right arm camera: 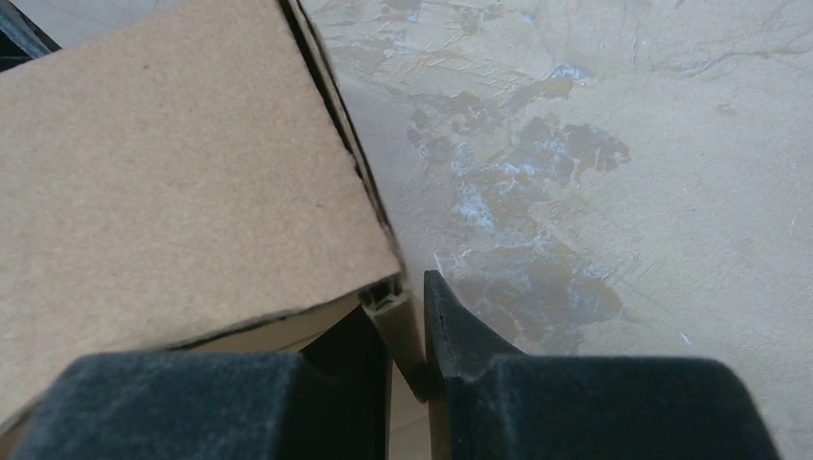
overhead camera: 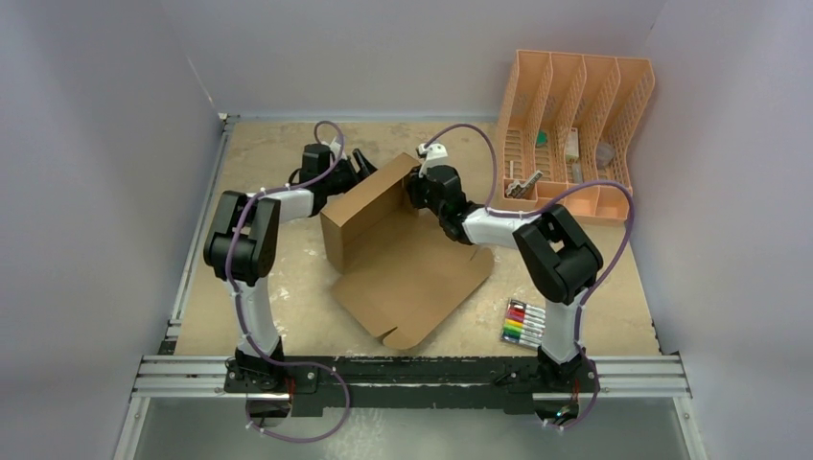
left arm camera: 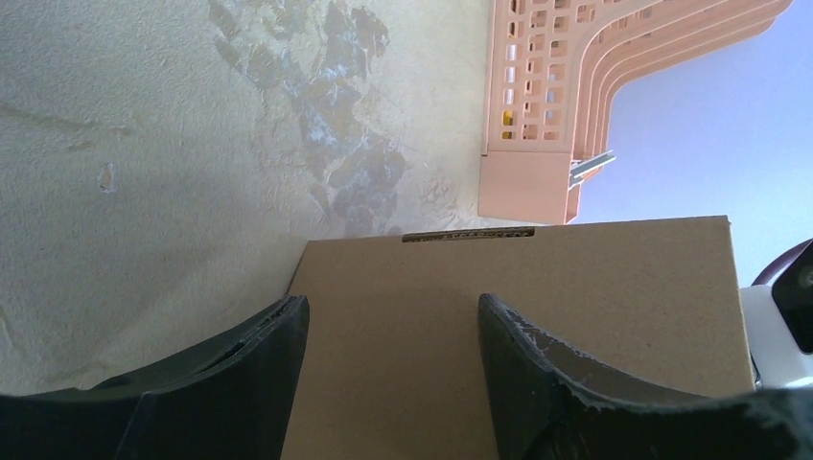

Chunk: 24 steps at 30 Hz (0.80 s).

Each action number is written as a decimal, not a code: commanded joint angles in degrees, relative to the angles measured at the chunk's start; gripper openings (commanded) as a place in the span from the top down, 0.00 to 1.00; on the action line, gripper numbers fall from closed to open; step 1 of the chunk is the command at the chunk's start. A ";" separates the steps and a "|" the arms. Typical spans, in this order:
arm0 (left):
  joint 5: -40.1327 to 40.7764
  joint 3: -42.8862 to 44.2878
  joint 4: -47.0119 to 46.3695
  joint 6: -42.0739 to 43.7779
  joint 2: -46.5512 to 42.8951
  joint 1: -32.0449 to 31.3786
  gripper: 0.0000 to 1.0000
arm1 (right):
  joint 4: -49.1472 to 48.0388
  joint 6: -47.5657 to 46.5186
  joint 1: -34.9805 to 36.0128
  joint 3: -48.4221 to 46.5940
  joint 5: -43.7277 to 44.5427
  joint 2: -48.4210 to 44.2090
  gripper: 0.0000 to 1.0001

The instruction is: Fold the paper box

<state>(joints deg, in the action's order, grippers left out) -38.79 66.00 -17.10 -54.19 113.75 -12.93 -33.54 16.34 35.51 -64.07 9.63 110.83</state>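
The paper box (overhead camera: 407, 273) is brown cardboard in the middle of the table. Its front part lies flat and a folded wall (overhead camera: 369, 206) stands up at the back. My left gripper (overhead camera: 360, 163) is behind that wall near its middle. In the left wrist view it is open (left arm camera: 393, 307), both fingers (left arm camera: 259, 355) spread over the wall's plain face (left arm camera: 594, 287) with nothing pinched. My right gripper (overhead camera: 418, 187) is at the wall's right end. In the right wrist view it is shut (right arm camera: 414, 331) on a thin upright cardboard edge (right arm camera: 388, 287) of the paper box (right arm camera: 173, 182).
A peach slotted organizer (overhead camera: 575, 134) with small items stands at the back right, also visible in the left wrist view (left arm camera: 546, 86). A pack of coloured markers (overhead camera: 522, 323) lies near the right arm's base. Grey walls enclose the table, and a metal rail (overhead camera: 412, 374) runs along the front.
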 commanded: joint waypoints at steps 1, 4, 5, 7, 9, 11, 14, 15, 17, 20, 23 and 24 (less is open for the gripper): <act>-12.09 -2.09 6.51 5.72 -2.38 -4.56 0.36 | -1.63 2.48 -0.31 -2.11 1.99 -0.45 0.82; -10.58 -0.67 8.35 6.95 -2.94 -4.56 0.36 | 0.24 -0.66 -0.35 -1.78 0.87 -1.78 0.76; -10.19 -0.10 9.11 7.44 -3.14 -4.56 0.36 | 0.69 -1.44 -0.32 -1.57 1.22 -2.56 0.76; -9.79 0.75 9.54 7.40 -3.34 -4.56 0.36 | 1.28 -3.83 -0.28 -1.44 1.90 -4.16 0.71; -9.08 0.84 8.74 6.45 -3.51 -4.56 0.35 | 2.74 -7.11 -0.29 -2.29 2.12 -4.82 0.67; -8.59 0.46 6.78 4.80 -3.88 -4.56 0.35 | 4.67 -10.27 -0.31 -3.47 2.73 -5.25 0.67; -6.34 0.27 6.34 4.39 -4.88 -4.47 0.34 | 8.38 -19.30 -0.29 -5.76 2.69 -5.57 0.67; -5.37 0.32 6.74 4.63 -5.27 -4.36 0.33 | 10.73 -22.34 -0.27 -7.26 2.59 -5.38 0.67; -3.23 0.22 8.20 5.27 -5.92 -3.74 0.32 | 16.34 -29.00 -0.27 -10.79 1.99 -4.48 0.66; 1.32 -0.24 12.15 6.85 -6.83 -1.24 0.32 | 25.42 -35.73 -0.31 -16.57 0.40 -2.57 0.62; 8.86 -1.09 20.23 10.38 -8.34 2.92 0.31 | 30.90 -38.96 -0.30 -20.81 -0.97 -1.72 0.59; 11.81 -1.26 23.21 11.77 -9.02 4.50 0.31 | 32.56 -39.57 -0.15 -21.93 -1.54 -1.60 0.58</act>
<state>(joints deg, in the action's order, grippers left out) -35.73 65.49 -3.81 -48.14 109.65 -13.43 -9.56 -14.33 35.22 -80.53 9.43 108.42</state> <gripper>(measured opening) 0.684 0.403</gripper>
